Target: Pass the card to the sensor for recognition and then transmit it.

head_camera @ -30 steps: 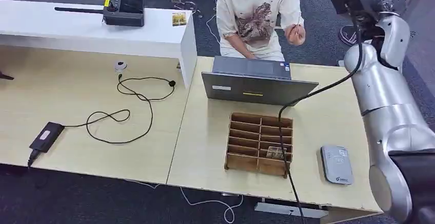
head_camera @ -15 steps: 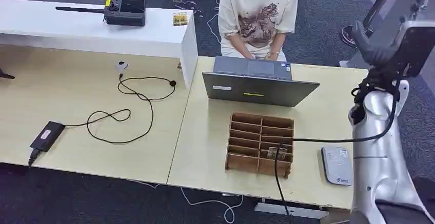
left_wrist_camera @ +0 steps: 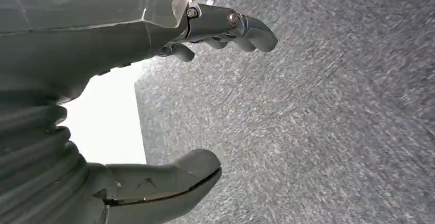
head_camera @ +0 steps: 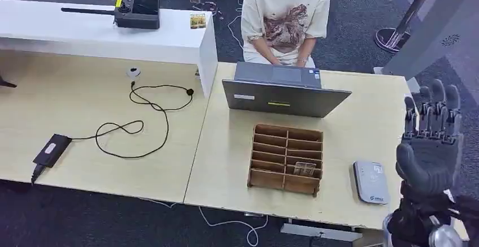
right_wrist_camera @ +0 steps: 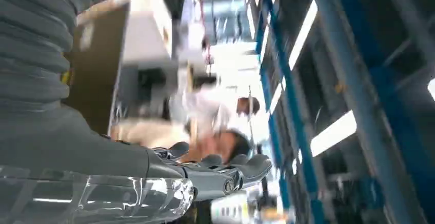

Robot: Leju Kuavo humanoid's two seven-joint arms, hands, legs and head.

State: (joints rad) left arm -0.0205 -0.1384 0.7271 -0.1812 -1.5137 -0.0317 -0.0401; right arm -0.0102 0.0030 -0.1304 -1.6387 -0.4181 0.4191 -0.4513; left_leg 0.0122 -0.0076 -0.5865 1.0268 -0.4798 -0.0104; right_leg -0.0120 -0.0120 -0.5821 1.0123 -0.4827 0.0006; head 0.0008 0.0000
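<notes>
Lower right of the frame: dark grey right hand (head_camera: 430, 145) raised, fingers straight and apart, holding nothing, beside the flat grey card sensor (head_camera: 371, 181). Left hand (left_wrist_camera: 154, 106) spread wide over carpet, likewise unladen. Centre: small patterned card (head_camera: 305, 169) standing in a lower-right slot of the brown wooden divided box (head_camera: 286, 158); beyond, grey laptop (head_camera: 282, 91) and seated person in a cream shirt (head_camera: 286, 15).

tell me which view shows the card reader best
The head view: the grey card reader lies flat and whole on the table, right of the wooden organizer, with the right hand raised beside it. The left wrist view looks at carpet, and the blurred right wrist view gives no clear sight of it.
</notes>
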